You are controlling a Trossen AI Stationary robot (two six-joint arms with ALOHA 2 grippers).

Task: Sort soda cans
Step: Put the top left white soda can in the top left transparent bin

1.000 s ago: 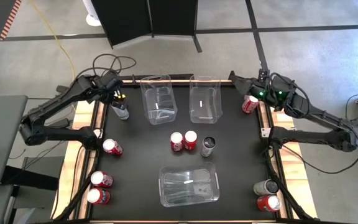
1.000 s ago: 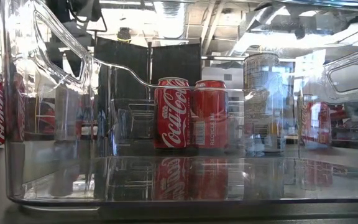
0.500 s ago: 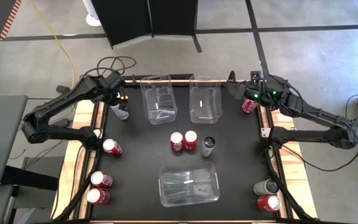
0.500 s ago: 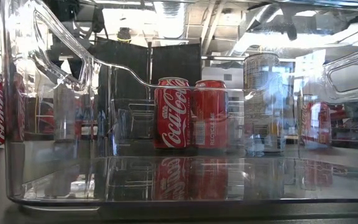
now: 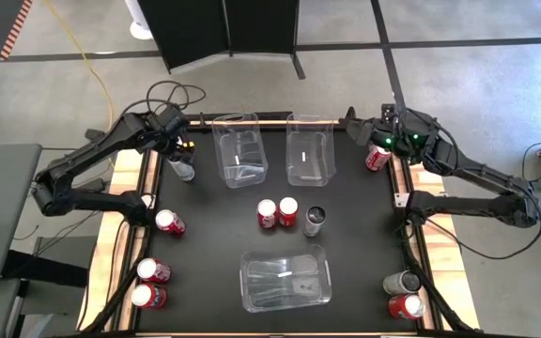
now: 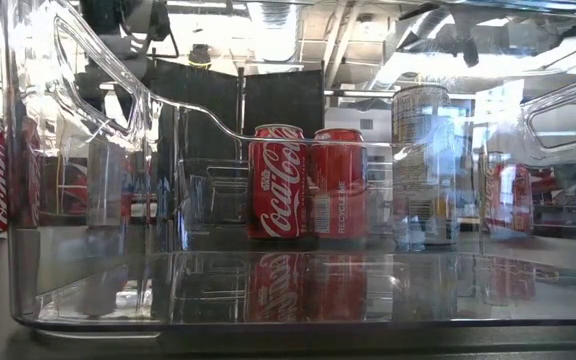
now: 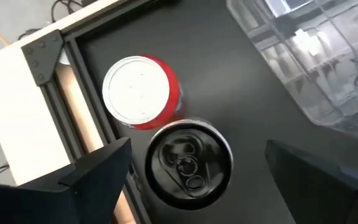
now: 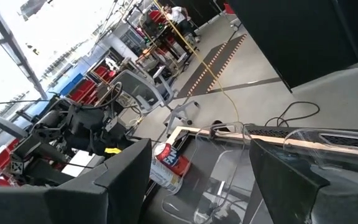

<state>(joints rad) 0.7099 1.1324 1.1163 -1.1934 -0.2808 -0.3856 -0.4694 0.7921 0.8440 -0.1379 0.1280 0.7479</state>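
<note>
So the left gripper (image 5: 182, 156) is up at the far left corner of the table, hanging right over a silver can (image 5: 184, 169) that stands upright on the black mat. From the left wrist view its fingers (image 7: 98, 171) are spread wide on either side of that can (image 7: 188, 163), clear of its sides, so nothing is actually gripped. Just beyond the silver can in that view there's a red can (image 7: 143, 92), practically touching it, sitting next to the table's wooden edge rail (image 7: 79, 118). The right gripper (image 5: 376, 143) is over at the far right corner, up high and pointing sideways toward the bins, not down at the red can (image 5: 377, 158) there; its fingers (image 8: 120, 180) look parted in the right wrist view, and there's no can between them there, so I'd call it open and empty. Between the two grippers sit two clear bins (image 5: 239, 148) side by side at the far edge, both looking empty. Nearer than the grippers, mid-table, are two red cans (image 5: 278, 213) touching each other, with a silver one (image 5: 315, 222) just beside them, and a third clear bin (image 5: 285, 277) at the near edge. More cans wait along the edges: three red ones (image 5: 154, 272) on the left gripper's side, and a silver plus a red one (image 5: 402, 293) on the right gripper's side.
</note>
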